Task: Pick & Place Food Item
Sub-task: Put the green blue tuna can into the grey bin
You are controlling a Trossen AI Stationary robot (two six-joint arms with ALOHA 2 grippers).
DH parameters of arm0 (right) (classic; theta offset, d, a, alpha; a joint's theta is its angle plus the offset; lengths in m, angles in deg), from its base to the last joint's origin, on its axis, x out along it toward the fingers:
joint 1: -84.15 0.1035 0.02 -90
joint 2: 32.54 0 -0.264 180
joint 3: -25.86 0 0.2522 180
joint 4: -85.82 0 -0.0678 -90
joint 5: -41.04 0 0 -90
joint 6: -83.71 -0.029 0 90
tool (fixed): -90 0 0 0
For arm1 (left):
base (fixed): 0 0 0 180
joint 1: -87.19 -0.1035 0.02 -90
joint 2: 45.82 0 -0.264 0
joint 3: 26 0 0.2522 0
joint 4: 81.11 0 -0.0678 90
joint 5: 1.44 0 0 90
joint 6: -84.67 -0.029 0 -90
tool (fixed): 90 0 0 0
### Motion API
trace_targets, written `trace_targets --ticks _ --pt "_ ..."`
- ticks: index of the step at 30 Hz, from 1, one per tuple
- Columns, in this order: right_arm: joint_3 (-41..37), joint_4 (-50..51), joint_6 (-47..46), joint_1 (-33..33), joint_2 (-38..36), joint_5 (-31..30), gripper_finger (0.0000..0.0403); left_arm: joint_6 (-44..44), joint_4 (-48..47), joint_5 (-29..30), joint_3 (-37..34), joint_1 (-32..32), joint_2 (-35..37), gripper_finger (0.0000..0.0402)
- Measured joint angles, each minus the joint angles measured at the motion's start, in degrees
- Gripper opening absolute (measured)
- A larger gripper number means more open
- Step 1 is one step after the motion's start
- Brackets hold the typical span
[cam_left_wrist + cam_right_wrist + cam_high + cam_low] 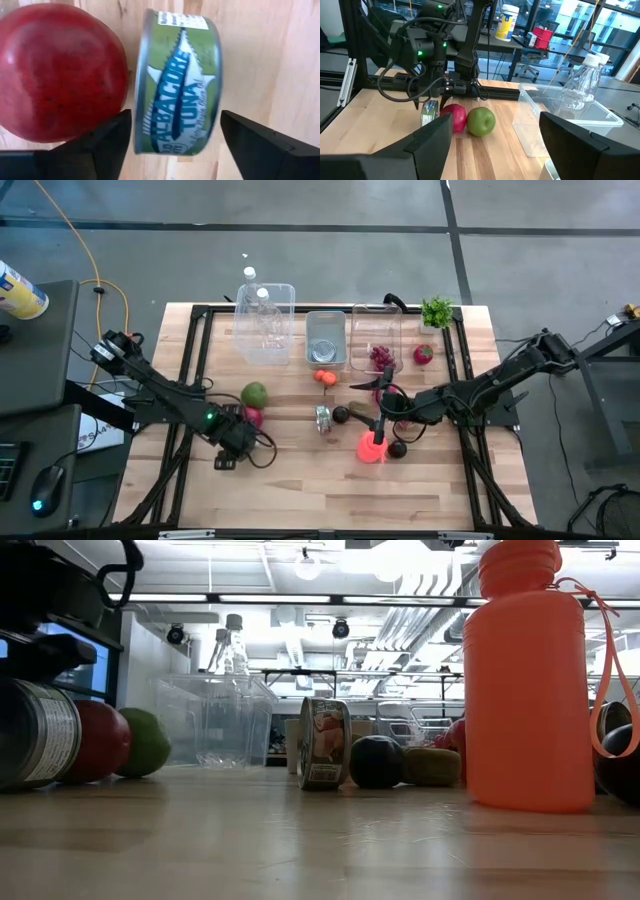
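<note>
Wooden table (300,490), bare along its near edge. Left gripper (172,145) straddles a tuna can (176,82) standing on its rim, fingers apart, not clamped. Can's round face touches a red apple (57,72). The right wrist view shows a green apple (480,121) beyond. Right gripper (495,145) hangs unclenched mid-table, empty.

Both arms are showing black, jointed links with black cables looping along them. A green light is glowing on the left arm (209,418).
</note>
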Motion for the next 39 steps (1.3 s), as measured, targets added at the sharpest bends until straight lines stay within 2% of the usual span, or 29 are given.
trace_targets --ticks 11,17,22,26,32,39 --pt "0.0 0.13 0.0 0.0 0.01 0.0 0.0287 -2.77 0.82 0.75 0.01 -3.16 0.0 0.0135" --pt "-0.01 0.17 0.0 0.0 0.01 0.0 0.0287 -4.55 3.03 0.59 0.0 -3.68 0.0 0.0138" --pt "0.0 0.17 0.0 -0.02 0.01 0.0 0.0287 -13.37 12.67 -0.99 0.02 -3.95 0.0 0.0149" --pt "-0.01 0.17 0.11 -0.02 0.02 -0.01 0.0287 -20.21 17.4 1.34 0.17 -4.48 0.0 0.0139" --pt "-0.02 0.17 0.37 -0.02 0.02 -0.01 0.0287 -22.95 17.7 -2.47 0.2 -9.07 0.0 0.014" --pt "-0.02 0.17 0.42 -0.02 0.02 0.0 0.0287 -30.38 18.39 -2.2 2.28 -10.99 0.0 0.014"
